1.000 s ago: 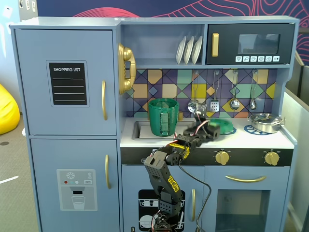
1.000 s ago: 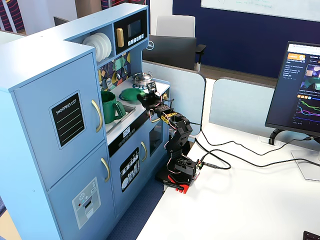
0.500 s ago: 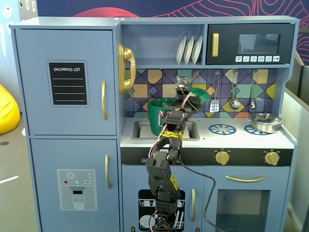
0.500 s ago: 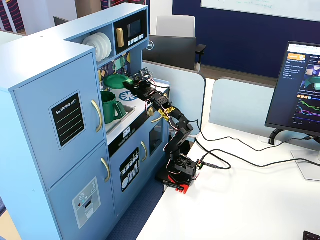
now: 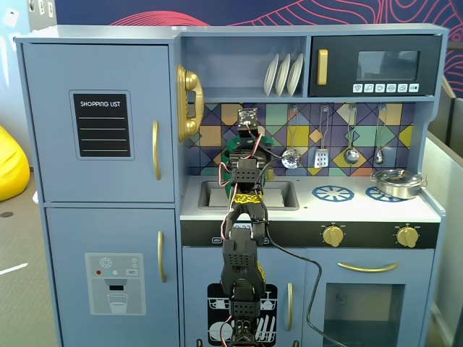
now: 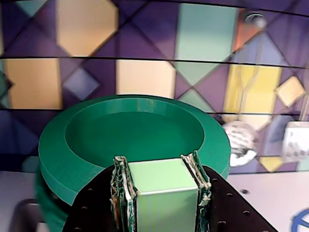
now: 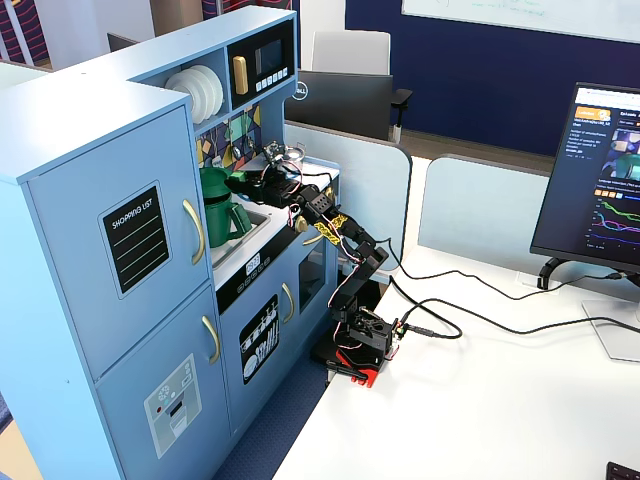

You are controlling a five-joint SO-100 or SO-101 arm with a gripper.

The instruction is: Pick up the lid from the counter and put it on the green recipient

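My gripper (image 6: 157, 164) is shut on the light green handle tab (image 6: 159, 179) of the lid (image 6: 87, 145), a flat round green disc with a sunken middle. It holds the lid level at the top of the green recipient (image 7: 214, 215), which stands in the sink. In the wrist view a strip of the recipient's dark green side (image 6: 48, 210) shows under the lid's left edge. I cannot tell whether the lid rests on the rim or hangs just above it. In a fixed view the gripper (image 7: 238, 181) reaches over the sink. In the front fixed view the arm hides most of the green (image 5: 233, 150).
The sink (image 5: 213, 195) lies under my arm. Blue burner rings (image 5: 333, 193) and a steel pot (image 5: 394, 183) are at the counter's right. Utensils (image 5: 322, 155) hang on the tiled back wall, and a gold phone (image 5: 187, 101) hangs at its left.
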